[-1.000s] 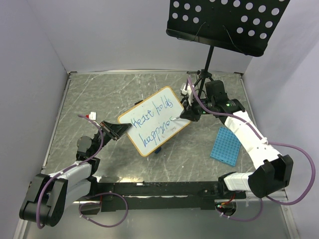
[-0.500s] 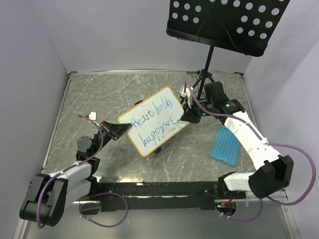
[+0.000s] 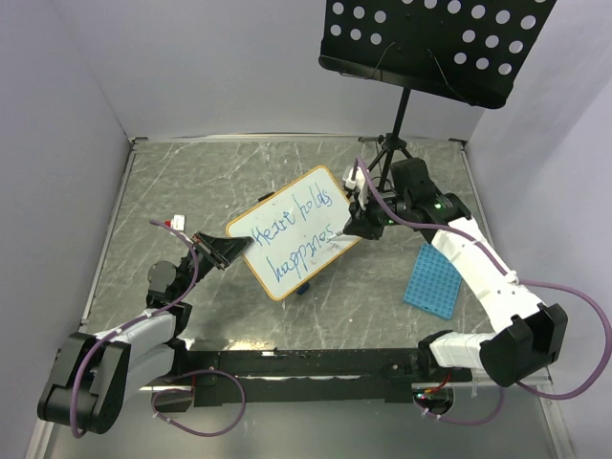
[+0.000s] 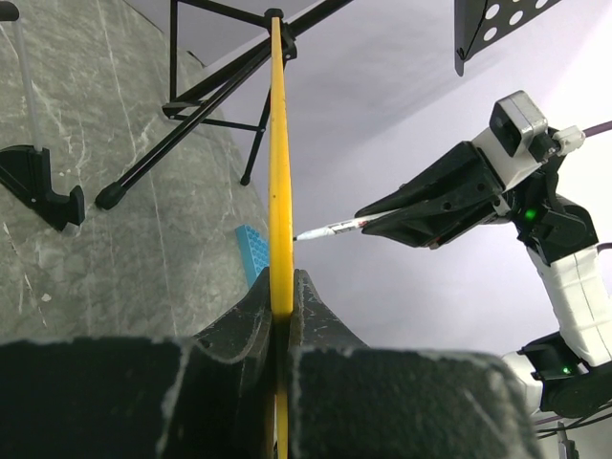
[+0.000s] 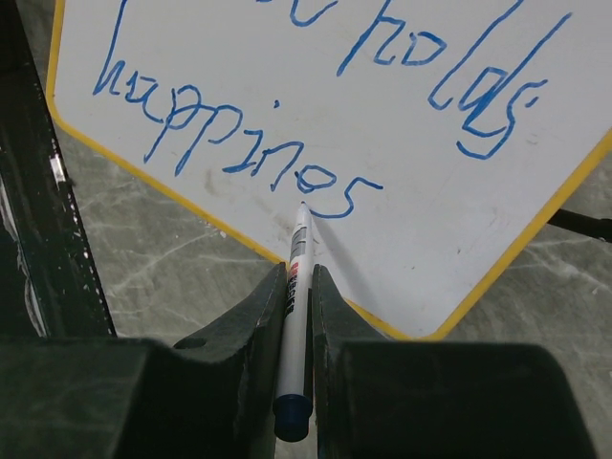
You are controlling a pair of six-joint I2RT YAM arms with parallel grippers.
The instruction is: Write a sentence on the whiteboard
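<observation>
The whiteboard (image 3: 296, 232), white with an orange frame, is held tilted above the table by its left corner. My left gripper (image 3: 232, 251) is shut on that frame; in the left wrist view the frame (image 4: 279, 172) shows edge-on between the jaws of the gripper (image 4: 280, 287). The sentence (image 5: 316, 124) is blue cursive in two lines. My right gripper (image 3: 356, 227) is shut on a white marker (image 5: 296, 287). The marker's tip rests on the board at the last letter of the lower line.
A blue grid tray (image 3: 432, 280) lies on the table at the right, under the right forearm. A black perforated music stand (image 3: 430, 43) rises at the back right, its tripod legs (image 3: 387, 153) just behind the right gripper. Grey walls close in three sides.
My right gripper and the marker have shifted slightly left across the board's lower right edge, with a little more ink at the end of the second line. The board and left arm are still.
</observation>
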